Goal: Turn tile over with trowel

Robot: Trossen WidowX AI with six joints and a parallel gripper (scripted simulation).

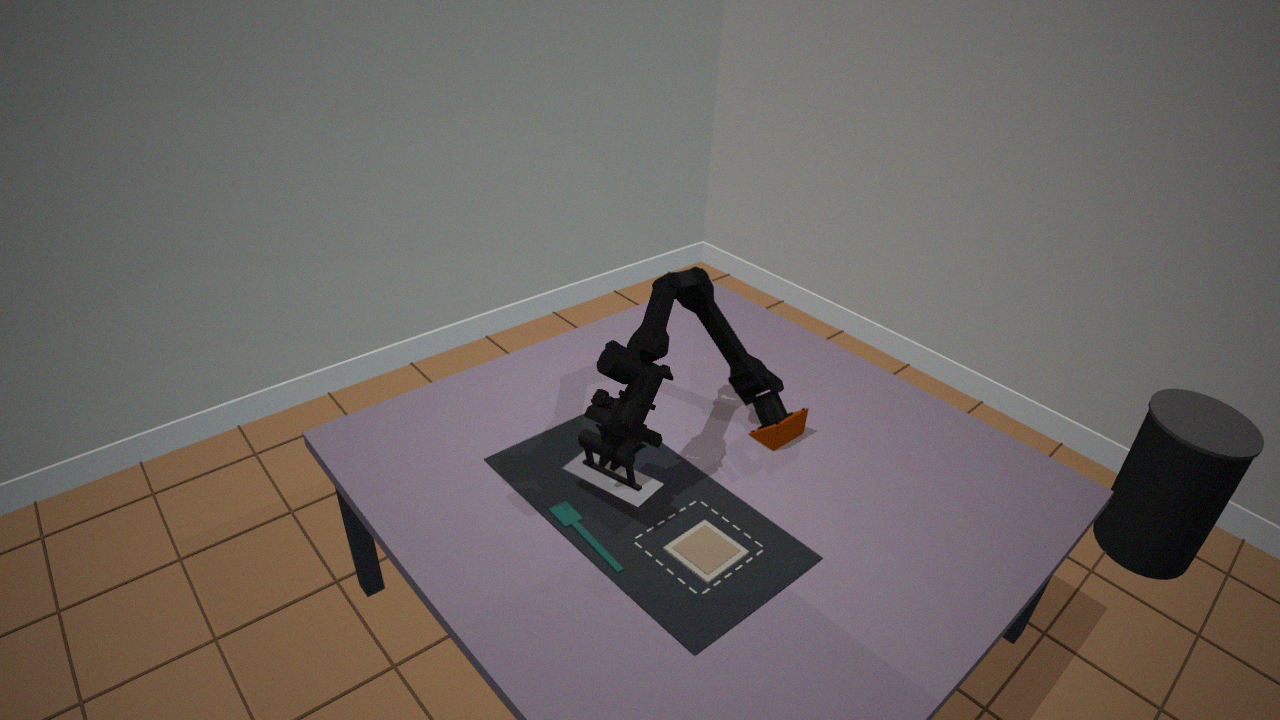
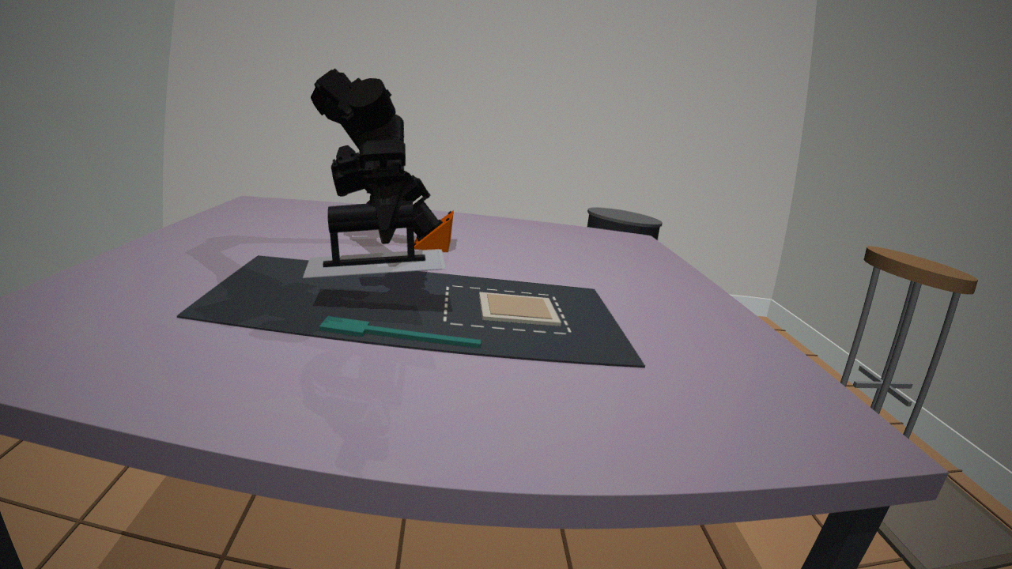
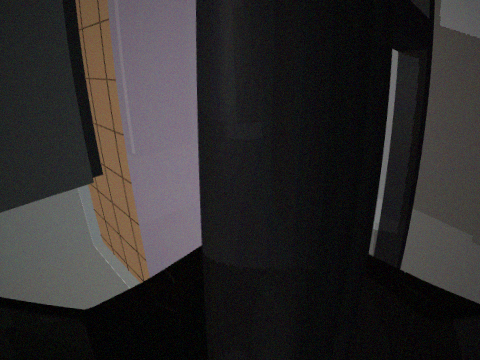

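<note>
My gripper (image 1: 618,442) (image 2: 385,220) is shut on the black handle of the trowel (image 1: 646,491) (image 2: 315,268) (image 3: 285,150). The trowel's pale flat blade hangs above the mat (image 1: 765,577) (image 2: 233,300), slightly tilted, clear of the tile, with its shadow below. The tile (image 1: 706,548) (image 2: 522,306) lies flat inside the dashed outline (image 1: 763,547) (image 2: 568,330), with a plain tan face and pale border upward. No mark shows on that face; its underside is hidden. In the wrist view the dark handle fills the middle; the tile is not seen.
A green spatula-like tool (image 1: 565,514) (image 2: 344,325) lies along the mat's edge. The arm's orange base (image 1: 780,431) (image 2: 438,237) stands on the lilac table (image 1: 895,501) (image 2: 495,417) behind the mat. A dark bin (image 1: 1172,492) and a stool (image 2: 919,270) stand beyond the table.
</note>
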